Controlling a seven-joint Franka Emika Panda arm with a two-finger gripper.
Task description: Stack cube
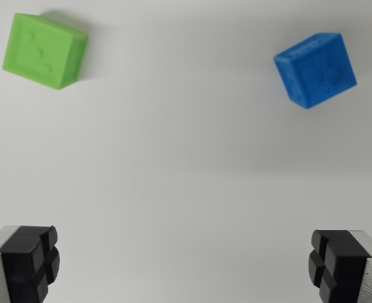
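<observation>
A green cube [44,50] lies on the white surface at the wrist view's upper left, with raised marks on its top face. At the upper right rests a blue cube [315,69], turned at an angle and apart from the green one. My gripper [183,265] is open at the bottom of the view, high above the surface. Its black fingertips [31,259] stand wide apart with nothing between them. Both cubes lie well ahead of the fingers, neither one between them.
A plain white tabletop [186,164] fills the whole view, with a faint shadow band across its middle.
</observation>
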